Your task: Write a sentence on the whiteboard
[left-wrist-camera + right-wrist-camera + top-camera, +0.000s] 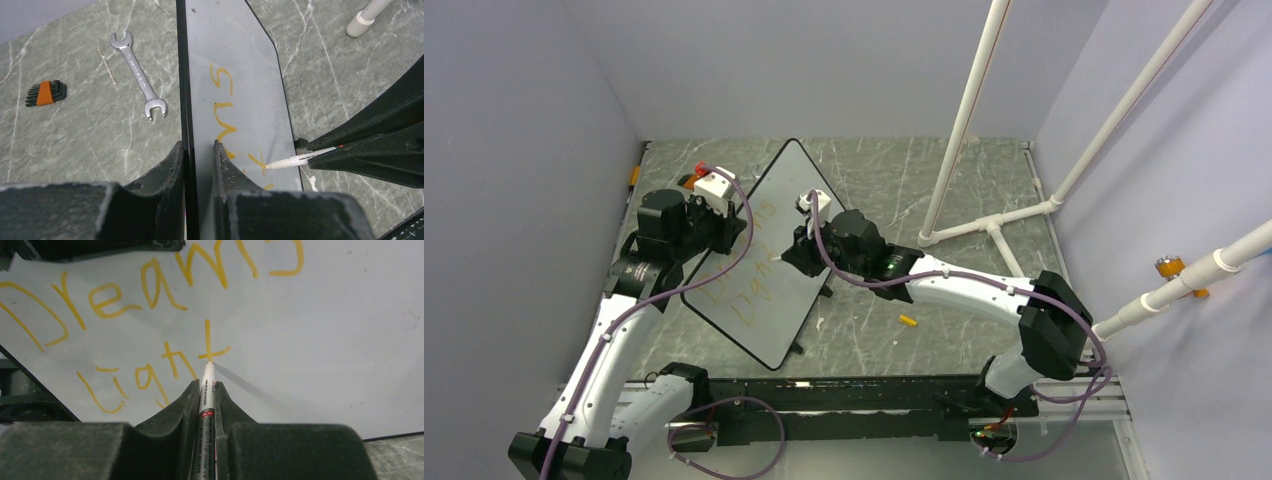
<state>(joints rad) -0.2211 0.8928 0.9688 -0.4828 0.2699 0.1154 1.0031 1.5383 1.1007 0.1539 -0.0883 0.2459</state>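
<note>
Two jobs: we are clamping the whiteboard (240, 75) by its rim with the left gripper (198, 149), steadying it on the table (904, 190), while the right gripper (205, 390) is pressing its pinched marker (207, 374) against the sentence (150, 290).

The grey-green marbled worktop (924, 190) is carrying the whiteboard (784, 310), which is sitting slanted across its left half. A silver open-ended wrench (139, 75) is lying flat just beside the board's black rim, and a fanned set of hex keys (46, 93) in an orange holder is lying farther out. A small yellow piece (908, 321) is resting near the board's right side. A white pipe frame (994, 225) is standing on the right.
</note>
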